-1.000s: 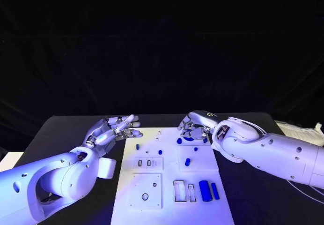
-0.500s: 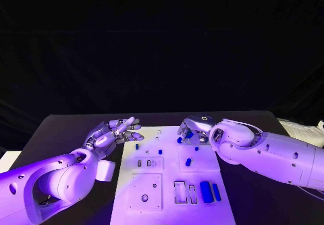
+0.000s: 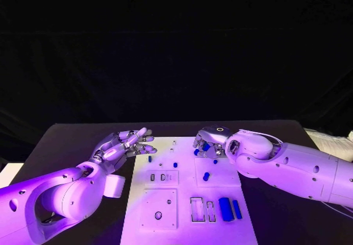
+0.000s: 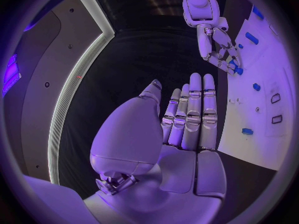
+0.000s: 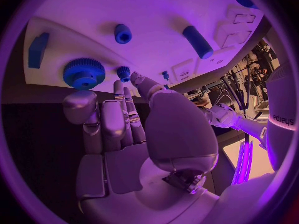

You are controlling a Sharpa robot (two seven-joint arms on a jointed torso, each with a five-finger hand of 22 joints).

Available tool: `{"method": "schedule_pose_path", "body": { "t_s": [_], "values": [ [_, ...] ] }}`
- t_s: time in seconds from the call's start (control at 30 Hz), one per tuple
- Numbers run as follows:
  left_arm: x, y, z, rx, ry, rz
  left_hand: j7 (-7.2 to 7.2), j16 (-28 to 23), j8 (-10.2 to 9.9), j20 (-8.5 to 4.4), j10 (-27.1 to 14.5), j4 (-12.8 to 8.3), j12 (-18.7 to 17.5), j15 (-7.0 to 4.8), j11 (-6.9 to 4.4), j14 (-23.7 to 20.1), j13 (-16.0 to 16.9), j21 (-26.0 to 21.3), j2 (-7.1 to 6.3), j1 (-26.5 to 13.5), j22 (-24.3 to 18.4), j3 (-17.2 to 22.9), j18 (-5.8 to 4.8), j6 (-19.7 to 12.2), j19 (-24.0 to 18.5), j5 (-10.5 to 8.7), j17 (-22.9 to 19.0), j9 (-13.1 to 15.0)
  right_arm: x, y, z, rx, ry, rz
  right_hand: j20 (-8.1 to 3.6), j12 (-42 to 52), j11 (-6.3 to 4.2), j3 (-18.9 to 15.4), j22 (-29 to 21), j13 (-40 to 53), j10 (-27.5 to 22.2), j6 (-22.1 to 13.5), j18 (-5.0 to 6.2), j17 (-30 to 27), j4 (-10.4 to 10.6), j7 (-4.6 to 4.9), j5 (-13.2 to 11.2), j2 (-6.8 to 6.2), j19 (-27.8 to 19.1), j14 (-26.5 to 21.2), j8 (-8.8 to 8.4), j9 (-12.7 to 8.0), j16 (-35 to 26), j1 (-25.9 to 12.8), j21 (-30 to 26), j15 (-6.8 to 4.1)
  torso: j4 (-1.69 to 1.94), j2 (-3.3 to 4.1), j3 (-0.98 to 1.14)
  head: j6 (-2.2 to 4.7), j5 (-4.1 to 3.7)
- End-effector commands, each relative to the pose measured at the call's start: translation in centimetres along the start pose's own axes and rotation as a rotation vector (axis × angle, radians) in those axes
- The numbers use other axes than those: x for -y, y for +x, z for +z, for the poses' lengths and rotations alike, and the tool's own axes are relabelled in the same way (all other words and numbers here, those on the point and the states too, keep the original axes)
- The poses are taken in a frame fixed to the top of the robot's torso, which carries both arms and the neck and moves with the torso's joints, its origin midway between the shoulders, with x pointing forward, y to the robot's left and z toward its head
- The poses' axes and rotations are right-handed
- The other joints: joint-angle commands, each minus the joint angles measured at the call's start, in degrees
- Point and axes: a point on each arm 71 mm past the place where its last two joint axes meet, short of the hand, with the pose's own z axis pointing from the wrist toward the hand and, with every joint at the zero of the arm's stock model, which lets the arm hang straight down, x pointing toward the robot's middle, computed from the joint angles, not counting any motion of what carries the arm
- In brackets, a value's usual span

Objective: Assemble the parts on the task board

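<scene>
Hovering over the far right part of the task board (image 3: 187,224), your right hand (image 3: 209,143) sits with its fingers curled down toward a cluster of small blue parts. From the right wrist view the fingers lie close together and extended, nothing plainly between them, and the small gear (image 5: 123,73) stands just past the fingertips (image 5: 118,87), with the large gear (image 5: 83,73) beside it and a short blue bush (image 5: 122,33) further out. Whether a fingertip touches the small gear, you cannot tell. That small gear looks like your target: squat, toothed, standing on its own axis out of the board, so its axis runs up from the plate and the hand has to come at it from above. Your left hand (image 3: 123,144) is held off the board's left edge, palm sideways, fingers slightly spread and empty, well apart from the gears; the right is clearly the nearer. A blue cylinder (image 5: 197,41) stands upright on the board, long axis up from the surface. Near you, blue bars (image 3: 229,209) lie side by side by the slots.
</scene>
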Motion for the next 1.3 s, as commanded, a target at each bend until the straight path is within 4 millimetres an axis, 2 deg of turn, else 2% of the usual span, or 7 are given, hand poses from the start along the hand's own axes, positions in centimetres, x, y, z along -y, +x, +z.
{"method": "schedule_pose_path", "body": {
  "t_s": [0.03,0.17,0.4,0.47,0.87,1.17,1.3],
  "values": [
    [0.14,0.30,0.00,-0.024,0.000,-0.014,0.36,-0.38,-0.34,0.05,-0.28,-0.16,-0.13,0.18,0.26,0.09,-0.09,-0.19,0.23,0.25,-0.10,-0.15,0.66,-0.20,0.53,-0.15,0.08,-0.08,-0.01,0.15,0.17,-0.021,0.008,-0.024,0.12,0.08,0.09,0.12,0.65,0.08,-0.18,-0.07,-0.66,0.51,0.46,0.10,-0.27,-0.28,-0.34,2.22,-0.16,0.06,0.53,0.46,0.62,0.18,0.02,0.19,-0.02,-0.05,0.05],
    [0.23,0.27,-0.04,-0.021,0.003,-0.012,0.36,-0.40,-0.39,0.05,-0.28,-0.23,-0.20,0.18,0.26,0.13,-0.10,-0.21,0.31,0.33,-0.11,-0.12,0.66,-0.21,0.57,-0.14,0.17,-0.08,-0.11,0.22,0.35,-0.027,0.010,-0.026,0.15,0.09,0.07,0.39,1.40,0.10,-0.16,0.07,-0.73,1.00,0.80,0.11,-0.29,-0.20,-0.40,2.26,-0.11,0.09,1.04,0.59,1.29,0.21,0.00,0.28,0.02,-0.01,0.10],
    [0.36,0.21,-0.13,-0.018,0.005,-0.010,0.36,-0.41,-0.43,0.05,-0.27,-0.29,-0.25,0.17,0.26,0.15,-0.10,-0.22,0.37,0.40,-0.12,-0.10,0.67,-0.21,0.59,-0.13,0.25,-0.08,-0.21,0.33,0.53,-0.040,0.011,-0.029,0.15,0.22,-0.01,1.40,2.96,0.20,0.48,0.90,-0.87,1.87,1.37,0.04,-0.34,0.34,-0.57,2.24,0.07,0.26,1.98,1.33,2.71,0.12,0.01,0.42,-0.06,-0.11,0.18],
    [0.39,0.20,-0.14,-0.017,0.005,-0.009,0.37,-0.42,-0.44,0.05,-0.26,-0.31,-0.27,0.17,0.26,0.16,-0.10,-0.22,0.39,0.42,-0.13,-0.10,0.67,-0.22,0.60,-0.13,0.27,-0.08,-0.23,0.34,0.58,-0.041,0.011,-0.029,0.14,0.24,-0.06,1.65,3.29,0.23,0.65,0.91,-0.90,1.92,1.44,0.04,-0.44,0.45,-0.58,2.21,0.02,0.25,2.06,1.50,2.99,0.11,-0.02,0.46,-0.03,-0.09,0.23],
    [0.52,0.23,-0.18,-0.018,0.006,-0.008,0.38,-0.43,-0.47,0.05,-0.27,-0.32,-0.30,0.18,0.27,0.16,-0.11,-0.23,0.42,0.42,-0.14,-0.09,0.67,-0.23,0.61,-0.13,0.31,-0.08,-0.33,0.35,0.84,-0.034,0.015,-0.029,-0.02,0.56,-0.56,3.48,5.73,0.59,2.69,3.20,-1.14,2.70,2.07,-0.34,-2.53,1.48,-0.62,2.16,0.72,0.76,3.00,2.54,5.03,-0.20,0.05,0.62,-0.08,-0.25,0.21],
    [0.49,0.25,-0.09,-0.018,0.002,-0.008,0.40,-0.53,-0.58,0.05,-0.28,-0.50,-0.46,0.19,0.29,0.14,-0.12,-0.29,0.50,0.60,-0.18,-0.05,0.66,-0.27,0.62,-0.12,0.48,-0.08,-0.24,0.34,0.96,-0.029,0.023,-0.039,-0.14,0.46,-0.75,3.63,6.46,0.68,3.11,3.93,-1.23,3.48,2.24,-0.61,-2.73,1.21,-0.60,2.25,0.90,0.95,3.63,2.53,5.63,-0.35,0.05,0.77,-0.17,-0.31,0.12],
    [0.48,0.22,-0.05,-0.018,0.003,-0.008,0.35,-0.70,-0.63,0.06,-0.13,-0.76,-0.61,0.19,0.25,0.07,-0.11,-0.39,0.76,0.90,-0.26,0.10,0.66,-0.09,0.61,-0.11,0.74,-0.03,-0.24,0.12,0.97,0.004,0.021,-0.033,-0.18,0.27,-0.75,3.60,6.70,0.65,2.99,3.94,-1.26,3.32,2.24,-0.61,-2.91,0.75,-0.65,2.22,0.80,0.97,3.60,2.50,5.84,-0.35,0.11,0.79,-0.14,-0.27,0.06]
  ]
}}
